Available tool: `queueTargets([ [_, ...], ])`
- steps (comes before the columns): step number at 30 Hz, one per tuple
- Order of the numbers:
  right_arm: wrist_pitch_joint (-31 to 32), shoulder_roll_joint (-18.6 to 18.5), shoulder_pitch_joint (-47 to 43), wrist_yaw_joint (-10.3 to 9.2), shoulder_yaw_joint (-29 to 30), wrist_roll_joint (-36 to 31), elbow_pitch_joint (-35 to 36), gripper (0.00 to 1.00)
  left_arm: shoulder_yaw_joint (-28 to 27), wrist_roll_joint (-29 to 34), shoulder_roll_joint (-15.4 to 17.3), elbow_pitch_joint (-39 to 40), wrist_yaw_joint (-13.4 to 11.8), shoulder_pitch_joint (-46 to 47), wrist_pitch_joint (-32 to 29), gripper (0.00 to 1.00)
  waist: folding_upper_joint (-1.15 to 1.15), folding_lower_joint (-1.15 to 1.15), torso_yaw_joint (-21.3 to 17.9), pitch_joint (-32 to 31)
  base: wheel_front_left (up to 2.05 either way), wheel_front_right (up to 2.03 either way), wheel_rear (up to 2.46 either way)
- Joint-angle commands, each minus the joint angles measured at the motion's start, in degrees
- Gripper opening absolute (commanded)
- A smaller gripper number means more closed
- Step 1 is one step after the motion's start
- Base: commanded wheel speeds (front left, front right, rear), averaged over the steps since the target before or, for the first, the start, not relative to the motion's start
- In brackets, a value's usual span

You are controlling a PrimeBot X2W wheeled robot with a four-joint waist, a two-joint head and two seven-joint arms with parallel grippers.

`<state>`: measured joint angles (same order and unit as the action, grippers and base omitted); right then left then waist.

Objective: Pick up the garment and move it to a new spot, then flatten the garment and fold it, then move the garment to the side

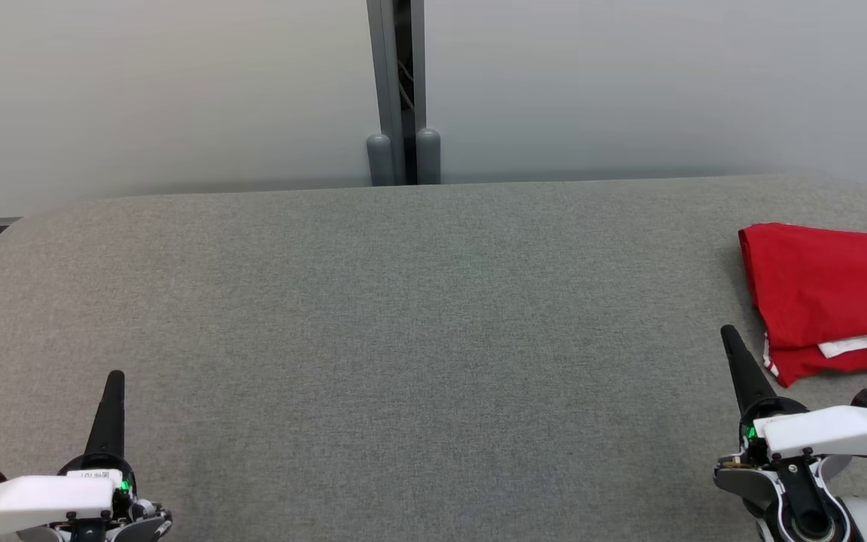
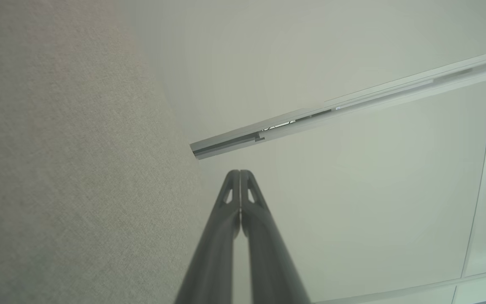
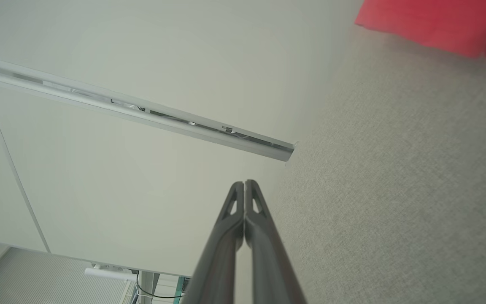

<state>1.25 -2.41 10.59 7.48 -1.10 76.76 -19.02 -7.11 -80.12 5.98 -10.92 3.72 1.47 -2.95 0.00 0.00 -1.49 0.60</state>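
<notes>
Left claw (image 1: 115, 378) and right claw (image 1: 728, 333): black tapering fingers (image 1: 108, 425), white shells (image 1: 31, 500).

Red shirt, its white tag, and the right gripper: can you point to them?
red shirt (image 1: 825, 290): head view, middle of its folded top layer.
white tag (image 1: 853, 345): head view, middle of the tag.
right gripper (image 1: 728, 333): head view, tip of its shut fingers.

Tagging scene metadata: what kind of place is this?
Likely a lab or office test bay: grey fabric-covered table, plain white partition panels behind, one folded red garment on its right side.
</notes>
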Motion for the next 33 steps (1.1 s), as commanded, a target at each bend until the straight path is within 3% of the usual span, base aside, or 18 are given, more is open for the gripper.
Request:
queueTargets([
  [1, 0.4, -0.5, 0.8, 0.02, 0.2, 1.6, 0.5, 0.0, -0.6, -1.3, 0.1, 0.1, 0.6, 1.3, -0.3, 0.0, 0.0, 0.0, 0.1, 0.0, 0.0, 0.0, 0.0],
  [33, 2.6, -0.7, 0.8, 0.02, 0.9, 14.7, 0.4, 0.0, -4.1, -11.9, -1.6, -1.3, 3.6, 2.9, -4.2, 0.0, 0.0, 0.0, 1.3, -0.4, 0.0, 0.0, 0.0],
])
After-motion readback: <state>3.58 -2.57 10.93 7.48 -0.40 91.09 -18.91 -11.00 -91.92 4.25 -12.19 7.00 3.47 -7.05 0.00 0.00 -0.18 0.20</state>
